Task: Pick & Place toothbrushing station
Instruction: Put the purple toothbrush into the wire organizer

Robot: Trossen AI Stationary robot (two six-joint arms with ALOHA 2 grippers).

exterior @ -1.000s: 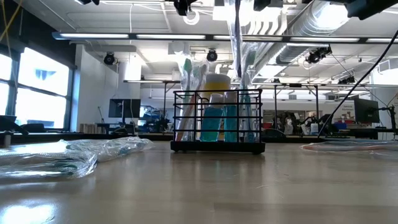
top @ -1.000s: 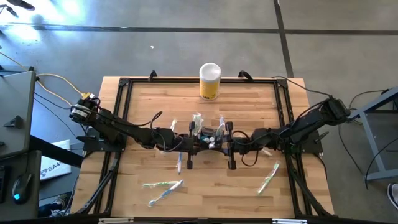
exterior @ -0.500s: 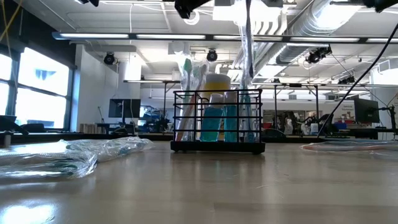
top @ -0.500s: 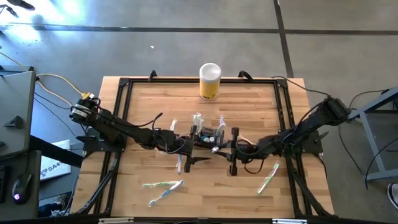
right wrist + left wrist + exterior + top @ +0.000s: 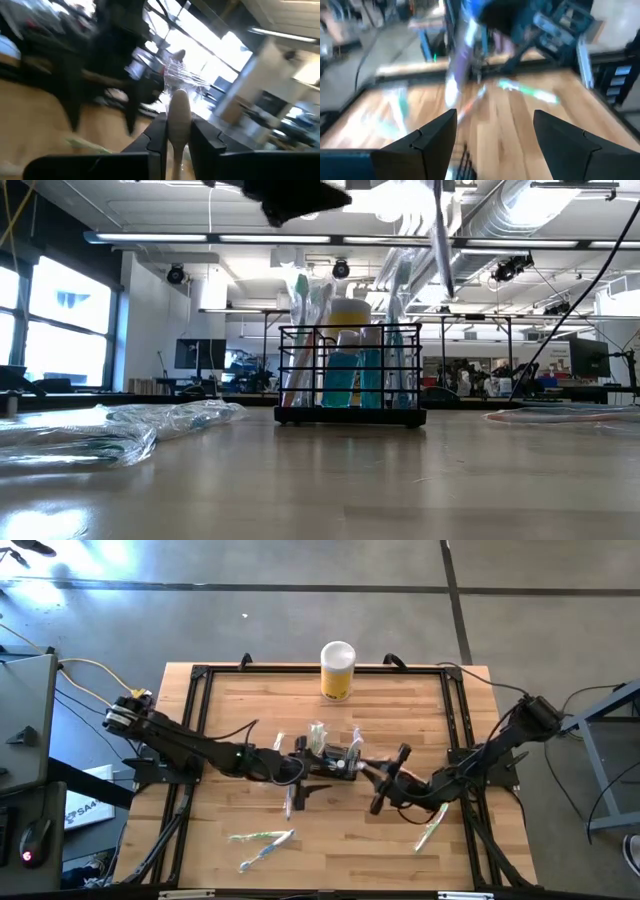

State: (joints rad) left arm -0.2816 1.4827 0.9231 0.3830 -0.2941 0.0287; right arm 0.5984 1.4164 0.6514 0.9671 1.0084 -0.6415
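Toothbrushing station (image 5: 333, 756) sits mid-surface (image 5: 240, 710) as I watch, toothbrushes and tubes upright inside. Nearest me of it lie 2 wrapped toothbrushes (image 5: 258, 843), with 1 more (image 5: 431, 823) out to its right. My left gripper (image 5: 313, 776) hangs just beside the station, jaws spread wide and empty. My right gripper (image 5: 388, 780) has its jaws clamped on a wrapped toothbrush (image 5: 178, 120). Beyond the station stands the yellow canister (image 5: 337, 670). I judge a tilted entry could catch the mesh and tip the station.
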